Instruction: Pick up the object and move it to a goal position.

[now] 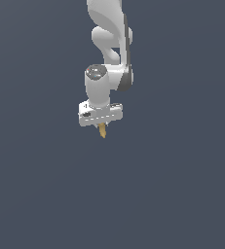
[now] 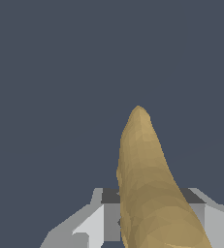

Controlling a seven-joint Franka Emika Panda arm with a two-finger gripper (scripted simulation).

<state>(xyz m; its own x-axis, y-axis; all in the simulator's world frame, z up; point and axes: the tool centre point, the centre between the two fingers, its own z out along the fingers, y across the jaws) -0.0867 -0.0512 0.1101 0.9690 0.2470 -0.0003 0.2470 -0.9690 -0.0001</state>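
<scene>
Exterior view: the white arm (image 1: 109,48) hangs down from the top edge, with plain grey-blue ground open on every side. The gripper (image 1: 102,124) points downward; the yellow object (image 1: 103,130) protrudes below it, long axis roughly vertical, tapered tip down.

Wrist view: the object (image 2: 147,184) fills the space between the fingers (image 2: 91,225), its long axis running away from the camera to a tapered tip. The jaws are closed on it. Nothing surrounds it but bare ground.

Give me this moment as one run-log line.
phase: carry | end effector: shut on banana-like object | object: lower tip pokes out below end effector in exterior view | goal marker: none visible
</scene>
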